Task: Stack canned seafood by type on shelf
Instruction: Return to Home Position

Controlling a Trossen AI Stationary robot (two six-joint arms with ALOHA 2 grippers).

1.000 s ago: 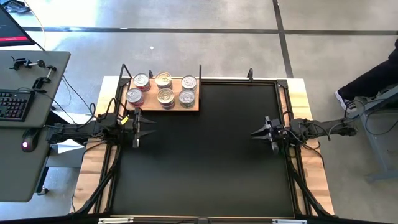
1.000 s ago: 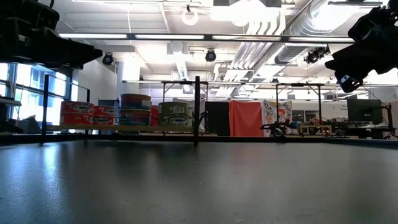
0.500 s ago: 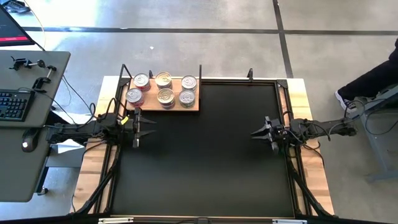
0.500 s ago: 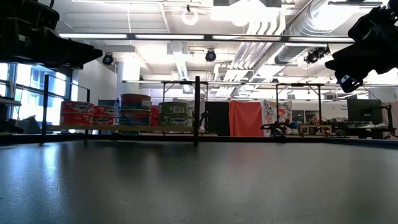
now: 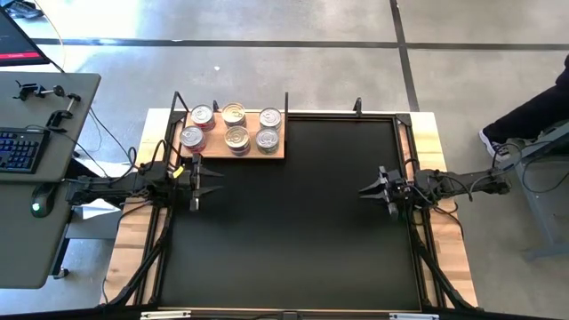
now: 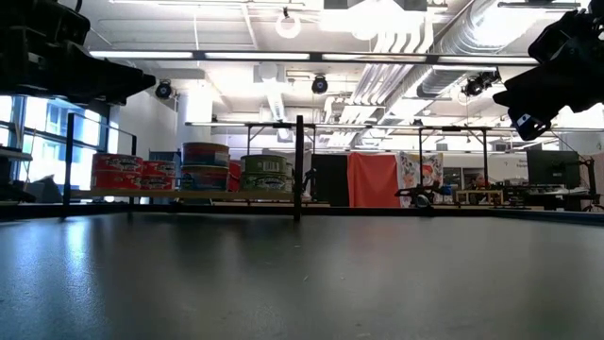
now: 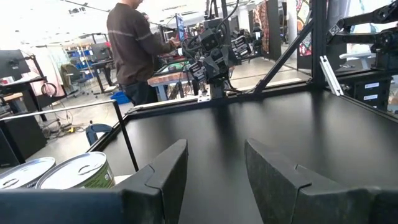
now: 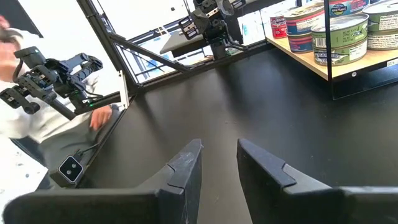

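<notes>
The tins [image 5: 229,128] stand in stacks on the light-brown wooden shelf [image 5: 276,153] at the table's far left: red-sided ones [image 6: 118,172] at the left, blue and green ones [image 6: 266,173] beside them. They also show in the right wrist view [image 8: 339,38] and the left wrist view [image 7: 74,173]. My left gripper [image 5: 194,185] hangs open and empty above the mat, just near of the shelf. My right gripper [image 5: 377,194] hangs open and empty at the mat's right edge.
The black mat [image 5: 293,222] spreads between both arms. Thin black posts [image 6: 298,168] stand at the shelf's corners. A desk with a keyboard [image 5: 18,149] stands left of the table. A person [image 7: 134,50] stands beyond the table in the left wrist view.
</notes>
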